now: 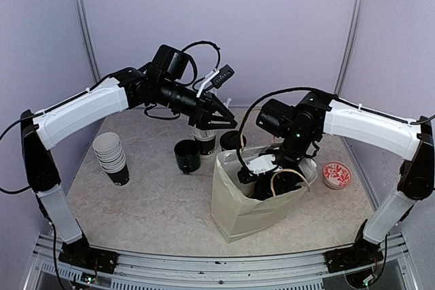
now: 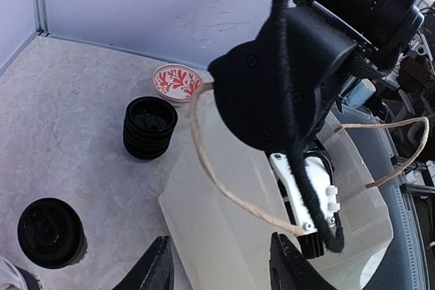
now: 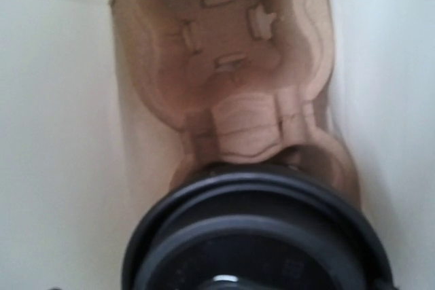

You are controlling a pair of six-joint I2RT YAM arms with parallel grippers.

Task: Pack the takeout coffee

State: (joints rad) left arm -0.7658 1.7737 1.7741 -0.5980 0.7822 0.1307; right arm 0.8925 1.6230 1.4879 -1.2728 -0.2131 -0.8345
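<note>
Top external — marbled tabletop (image 1: 156, 202), lavender walls (image 1: 272, 18)

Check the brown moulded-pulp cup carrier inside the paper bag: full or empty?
Partly full. The brown moulded-pulp cup carrier shows its far slot empty; a round black plastic cup lid covers the near slot. Seated: cannot tell.

Right wrist view, blurred throughout: the lidded takeout cup (image 3: 255, 239) is cut off at 6 o'clock, and the cardboard carrier (image 3: 224, 73) is cut off at 12 o'clock. Whether the right gripper (image 1: 273, 183) grips that cup cannot be told.

Top view: the right gripper's fingertips are hidden inside the paper bag (image 1: 234, 205).

Left wrist view: the left gripper (image 2: 221, 263) has its finger roots cut off at 6 o'clock. A white object (image 2: 8, 273) at 8 o'clock is too clipped to identify.
</note>
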